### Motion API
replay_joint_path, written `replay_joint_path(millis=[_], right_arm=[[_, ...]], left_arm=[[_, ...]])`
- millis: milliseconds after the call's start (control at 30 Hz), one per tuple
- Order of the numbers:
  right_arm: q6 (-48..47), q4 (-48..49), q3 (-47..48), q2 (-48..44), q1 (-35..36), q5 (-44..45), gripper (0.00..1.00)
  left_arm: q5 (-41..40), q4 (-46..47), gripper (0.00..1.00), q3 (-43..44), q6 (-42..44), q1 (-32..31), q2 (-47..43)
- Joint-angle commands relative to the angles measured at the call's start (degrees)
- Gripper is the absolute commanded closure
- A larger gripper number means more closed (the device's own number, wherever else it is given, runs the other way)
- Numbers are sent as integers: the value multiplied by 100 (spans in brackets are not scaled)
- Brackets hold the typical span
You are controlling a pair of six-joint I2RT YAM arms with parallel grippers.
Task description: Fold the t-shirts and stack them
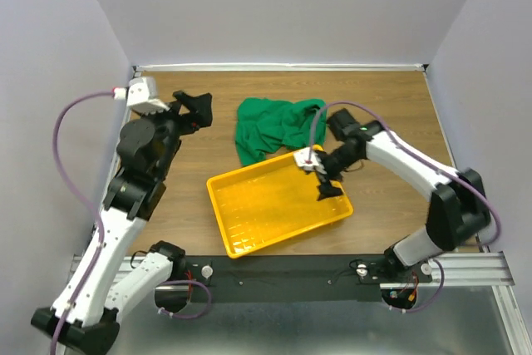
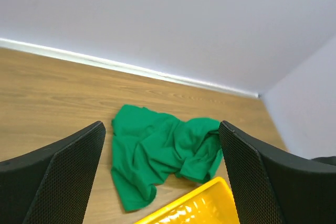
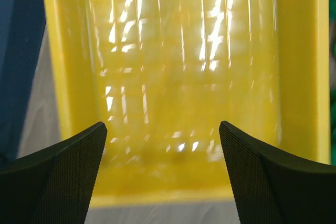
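Green t-shirt (image 1: 274,126) lies crumpled in a loose heap on the wooden table (image 1: 391,106), toward the back and about midway across, unfolded, with deep creases running through it. Seen from the left wrist, the same heap (image 2: 163,153) sits short of the white strip where the table meets the back wall (image 2: 173,19). Yellow tray (image 1: 266,205) rests flat on the table nearer the arm bases, turned at an angle, with one far corner toward the shirt. The shirt's near edge is just beside the tray's far rim; from the overhead view I cannot tell whether cloth and rim touch. Left gripper (image 1: 199,110) is raised over the left rear of the table, well apart from the shirt and aimed toward it. Its fingers (image 2: 68,177) are spread wide with nothing between them, framing the heap and a corner of the tray (image 2: 199,203). Right gripper (image 1: 326,187) hangs over the right end of the tray, pointing down. Its fingers (image 3: 262,177) are also spread wide and grip nothing, and between them show the tray's glossy gridded floor and side walls (image 3: 173,77). Neither gripper touches the shirt.
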Motion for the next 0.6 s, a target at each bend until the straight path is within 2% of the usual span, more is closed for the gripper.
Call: replay_joint_path(millis=[0,167,267,400,500,567], right_arm=[[183,1292,856,865,995,476,9],[853,1743,2045,2121,1674,1046,14],[1230,1858,2547,2553,1745,1285,18],[1425,2060,2653,3002,1745,1487,21],[1390,2087,2539,3161,1745,1645,27],[1442,2104,2539,3354,1745,1785,36]], left_arm=[[-372,-326,4,-1006,-883,199,-866],[-617,-827,4,-1254,-1305,209,-1834],[-723,-1073,5,-1281,-1384,209,-2117],[-820,-1267,5,-1395,-1508,209,-2504],[-890,-1311,5,-1439,-1534,209,-2653],[-969,-1337,5,-1387,-1517,209,-2706]])
